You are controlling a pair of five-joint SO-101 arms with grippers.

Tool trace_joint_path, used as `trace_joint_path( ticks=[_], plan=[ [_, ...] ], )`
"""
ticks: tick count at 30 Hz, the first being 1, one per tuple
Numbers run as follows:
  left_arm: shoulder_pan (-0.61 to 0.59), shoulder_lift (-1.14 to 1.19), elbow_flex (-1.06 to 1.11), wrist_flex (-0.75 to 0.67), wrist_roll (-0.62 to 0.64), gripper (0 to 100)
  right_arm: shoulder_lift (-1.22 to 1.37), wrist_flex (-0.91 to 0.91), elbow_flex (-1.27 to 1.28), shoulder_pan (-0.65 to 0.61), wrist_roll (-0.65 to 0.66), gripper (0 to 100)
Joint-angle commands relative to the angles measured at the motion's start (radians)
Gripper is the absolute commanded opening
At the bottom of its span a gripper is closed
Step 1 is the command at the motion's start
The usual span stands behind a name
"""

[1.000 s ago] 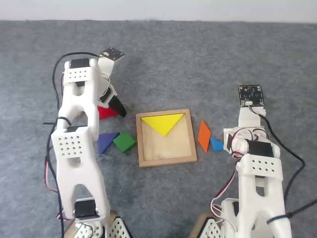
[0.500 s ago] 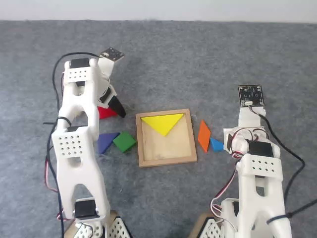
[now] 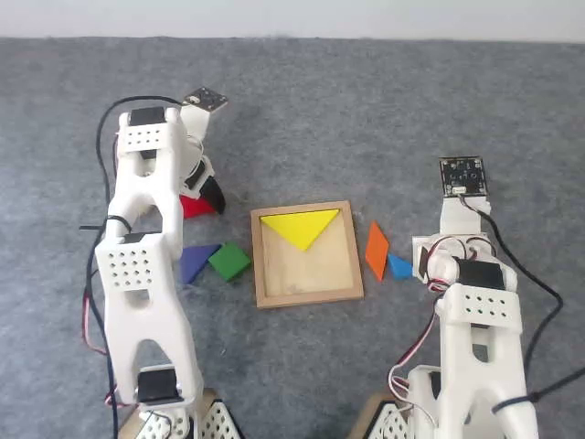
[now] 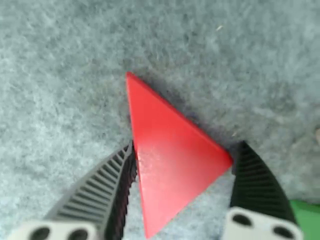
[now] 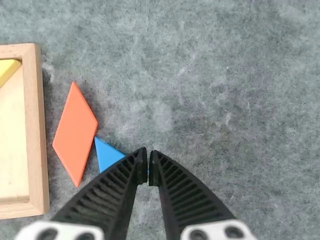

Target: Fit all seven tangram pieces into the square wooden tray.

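**One piece down, tray mostly bare in tangram trial**

The square wooden tray (image 3: 309,295) sits in the middle of the grey bench (image 3: 302,110) between the two arms. It holds a single piece, a yellow triangle (image 3: 300,226), tucked flat against its far edge, and the rest of its floor is bare wood. Five more pieces lie loose on the bench. To one side are a red triangle (image 4: 160,125), a purple triangle (image 3: 194,262) and a green square (image 3: 228,261). To the other, just beside the tray wall, are an orange parallelogram (image 5: 75,132) and a small blue triangle (image 5: 107,155). The left gripper (image 4: 186,146) is down over the red triangle, its fingers (image 4: 112,180) pressed against two sides of the piece, which looks to be flat on the bench and well apart from the tray. The right gripper (image 5: 148,154) hangs at the edge of the blue triangle with its fingers clenched together on nothing. By this count the job has barely begun: the red piece looks next in line.
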Motion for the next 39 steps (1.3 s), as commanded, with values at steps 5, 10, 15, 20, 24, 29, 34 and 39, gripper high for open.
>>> trace_joint_path(
  ticks=[5, 10, 15, 20, 24, 29, 34, 39],
  plan=[
    [-0.005, -0.009, -0.018, 0.011, 0.012, 28, -0.038, -0.015, -0.006, 0.016, -0.005, 2.0],
    [0.009, -0.009, -0.018, 0.018, 0.012, 28, -0.038, -0.016, -0.006, 0.016, -0.005, 2.0],
    [0.015, -0.011, -0.024, 0.044, 0.012, 27, -0.038, -0.018, -0.006, 0.016, -0.003, 2.0],
    [0.012, -0.011, -0.117, 0.132, 0.012, 27, -0.038, -0.019, -0.006, 0.016, -0.002, 2.0],
    [0.012, -0.011, -0.213, 0.209, 0.012, 27, -0.038, -0.019, -0.006, 0.018, -0.002, 2.0],
    [0.014, -0.011, -0.260, 0.242, 0.012, 27, -0.038, -0.019, -0.006, 0.018, -0.002, 2.0],
    [0.009, 0.002, -0.229, 0.233, 0.008, 27, -0.038, -0.019, -0.006, 0.018, -0.002, 2.0],
    [0.015, 0.002, -0.067, 0.098, 0.012, 28, -0.038, -0.019, -0.006, 0.018, -0.002, 2.0]
  ],
)
